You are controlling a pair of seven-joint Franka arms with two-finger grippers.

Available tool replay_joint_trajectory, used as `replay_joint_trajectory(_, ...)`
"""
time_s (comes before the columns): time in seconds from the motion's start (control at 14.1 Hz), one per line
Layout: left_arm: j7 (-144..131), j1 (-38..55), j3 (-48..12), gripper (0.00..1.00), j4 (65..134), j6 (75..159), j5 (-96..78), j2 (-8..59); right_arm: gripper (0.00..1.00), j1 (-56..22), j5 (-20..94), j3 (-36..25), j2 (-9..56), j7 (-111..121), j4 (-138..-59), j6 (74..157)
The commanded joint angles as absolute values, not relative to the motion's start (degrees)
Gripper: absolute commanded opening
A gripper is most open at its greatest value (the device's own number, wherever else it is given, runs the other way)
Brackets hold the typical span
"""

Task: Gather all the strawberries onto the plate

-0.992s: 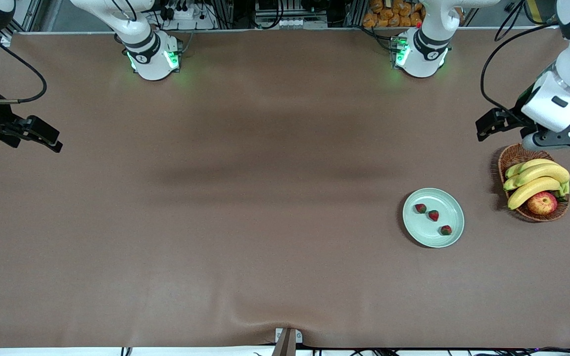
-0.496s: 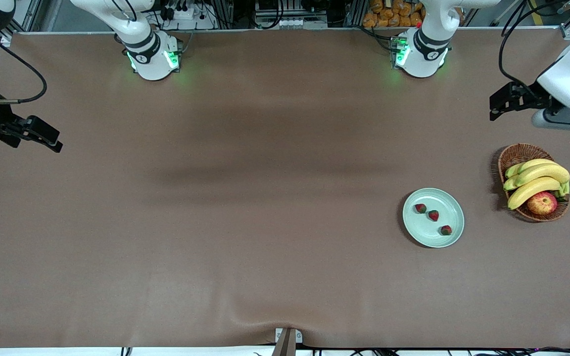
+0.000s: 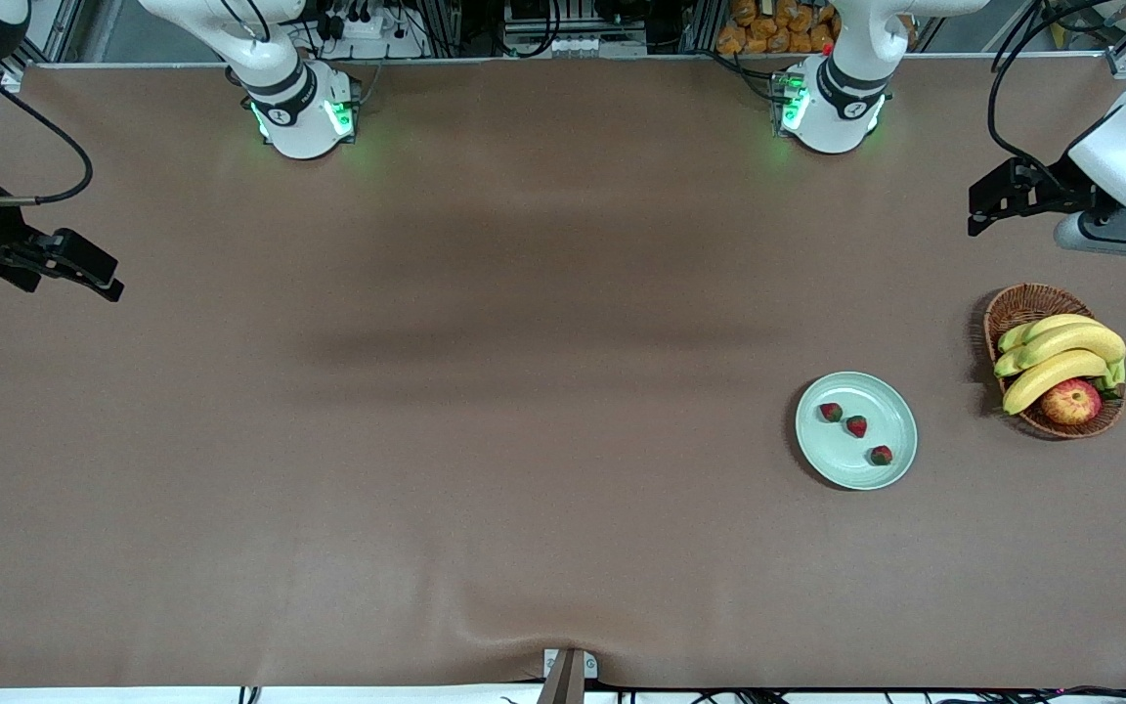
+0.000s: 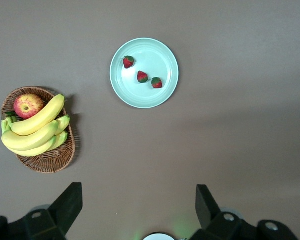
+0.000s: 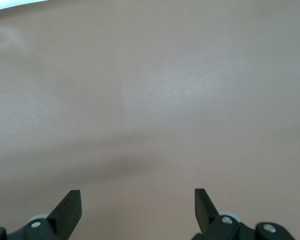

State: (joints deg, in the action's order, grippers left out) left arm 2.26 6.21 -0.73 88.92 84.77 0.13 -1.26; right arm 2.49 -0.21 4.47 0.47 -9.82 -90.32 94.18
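Note:
Three strawberries [image 3: 831,412] [image 3: 856,425] [image 3: 881,455] lie in a row on the pale mint-green plate [image 3: 837,458], toward the left arm's end of the table. The left wrist view looks down on the same plate [image 4: 157,52] and its strawberries [image 4: 128,62] [image 4: 142,77] [image 4: 156,83]. My left gripper [image 3: 977,209] [image 4: 139,192] hangs open and empty over bare table, farther from the front camera than the basket. My right gripper [image 3: 99,274] [image 5: 137,197] waits open and empty over bare table at the right arm's end.
A brown wicker basket [image 3: 1020,308] [image 4: 50,161] with bananas [image 3: 1061,354] [image 4: 35,129] and a red-yellow apple [image 3: 1071,401] [image 4: 28,105] stands beside the plate, at the table's edge on the left arm's end. A brown cloth covers the table.
The left gripper has drawn away from over the basket's rim toward the robots' bases, then nearly stopped. The right arm, plate and strawberries have not moved.

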Motion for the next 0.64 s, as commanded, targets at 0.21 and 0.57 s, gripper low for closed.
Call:
replay_joint_trajectory(0.21, 2.6, 6.0, -0.5, 1.0, 87.2, 83.4, -2.0, -0.5, 1.0, 3.0, -0.3, 4.8, 0.6, -9.4, -89.6, 93.6)
replay_joint_trajectory(0.57, 2.6, 5.9, -0.5, 1.0, 87.3, 83.4, -2.1, -0.4, 1.0, 3.0, -0.3, 4.8, 0.7, -9.4, -89.6, 93.6)
